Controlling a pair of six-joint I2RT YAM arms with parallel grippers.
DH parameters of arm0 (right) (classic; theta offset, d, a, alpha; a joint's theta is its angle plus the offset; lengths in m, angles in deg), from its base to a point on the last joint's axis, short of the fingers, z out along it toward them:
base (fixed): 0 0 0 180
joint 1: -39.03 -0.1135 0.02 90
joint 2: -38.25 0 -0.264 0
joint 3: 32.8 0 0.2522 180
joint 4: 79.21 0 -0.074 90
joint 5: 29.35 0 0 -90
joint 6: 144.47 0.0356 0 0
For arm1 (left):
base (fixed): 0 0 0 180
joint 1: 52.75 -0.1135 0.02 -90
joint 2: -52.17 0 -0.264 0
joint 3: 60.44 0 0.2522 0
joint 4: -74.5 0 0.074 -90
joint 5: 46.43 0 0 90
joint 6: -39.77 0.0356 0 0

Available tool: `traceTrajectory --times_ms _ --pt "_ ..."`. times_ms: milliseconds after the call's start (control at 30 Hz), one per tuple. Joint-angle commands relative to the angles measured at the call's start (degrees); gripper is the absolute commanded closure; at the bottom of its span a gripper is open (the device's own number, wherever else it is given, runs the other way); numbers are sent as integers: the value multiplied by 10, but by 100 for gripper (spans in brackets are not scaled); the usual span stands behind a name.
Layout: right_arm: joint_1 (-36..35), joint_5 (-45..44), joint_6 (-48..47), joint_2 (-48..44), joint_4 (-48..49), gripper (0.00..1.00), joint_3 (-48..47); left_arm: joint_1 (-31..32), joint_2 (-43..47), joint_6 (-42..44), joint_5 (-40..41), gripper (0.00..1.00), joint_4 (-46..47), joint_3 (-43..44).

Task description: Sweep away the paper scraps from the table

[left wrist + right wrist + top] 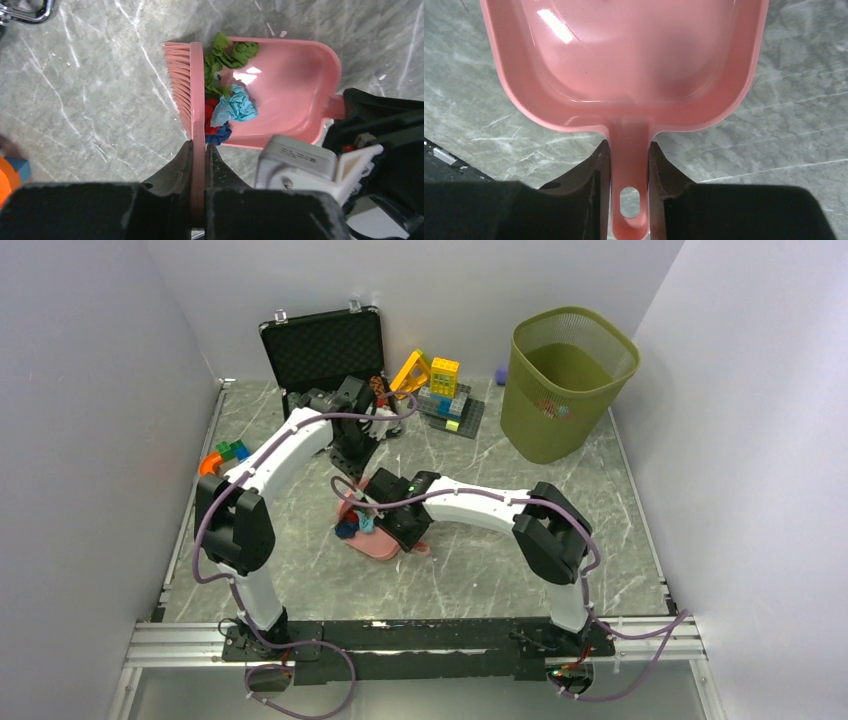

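Note:
My left gripper (198, 150) is shut on the back of a pink brush (186, 85), whose bristles stand at the open mouth of a pink dustpan (295, 85). Paper scraps lie at the pan's mouth against the brush: green (227, 55), teal (237, 105), red (211, 112) and dark blue (220, 135). My right gripper (629, 155) is shut on the dustpan's handle, and the pan (624, 60) rests on the table (480, 440). In the top view the pan (385, 543) and scraps (355, 527) lie mid-table between both grippers.
An olive-green mesh bin (565, 380) stands at the back right. An open black case (325, 345) and building blocks (445, 390) are at the back. More blocks (222, 455) lie by the left wall. A metal rail (400, 640) runs along the near edge.

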Motion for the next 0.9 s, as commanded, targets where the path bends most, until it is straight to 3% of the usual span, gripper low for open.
traceTrajectory --times_ms 0,433,867 --pt "13 -3 1 1 21 100 5 13 10 -34 -80 100 -24 -7" --pt "9 -16 -12 -22 63 100 36 24 7 -71 -135 100 -15 33" --pt "-4 -37 0 -127 140 100 164 4 53 -126 -89 100 -7 60"
